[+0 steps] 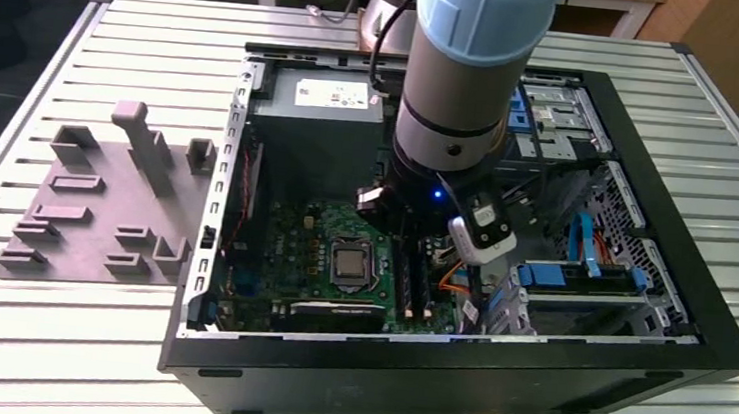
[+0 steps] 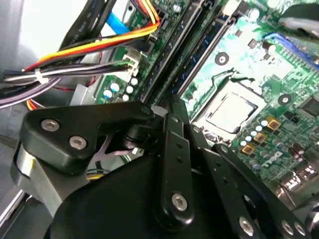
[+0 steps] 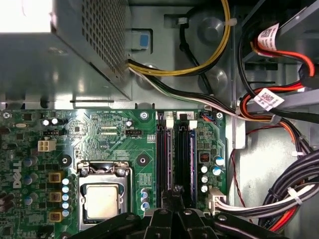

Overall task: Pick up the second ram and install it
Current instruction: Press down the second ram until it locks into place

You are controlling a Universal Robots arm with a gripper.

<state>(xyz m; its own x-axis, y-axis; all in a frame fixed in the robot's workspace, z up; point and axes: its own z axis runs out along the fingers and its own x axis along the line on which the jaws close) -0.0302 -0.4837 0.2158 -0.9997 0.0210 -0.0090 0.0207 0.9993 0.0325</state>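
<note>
End effector (image 3: 174, 196) is lowered inside the open black computer case (image 1: 654, 322), over the long black memory slots (image 3: 175, 152) on the green motherboard (image 3: 109, 134), beside the silver processor (image 3: 102, 201); fingers are shut; grip cannot be told. Second ram, a thin dark stick (image 3: 174, 149), is seen edge-on between the slots under the fingertips; seating cannot be told. Grey moulded tray (image 1: 102, 204) lies on the slatted desk (image 1: 64, 341)

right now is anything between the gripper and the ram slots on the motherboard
Nothing visible stands between them. The gripper sits directly over the long black slots on the motherboard. The cable bundles lie off to one side of the slots, not across them.
</note>
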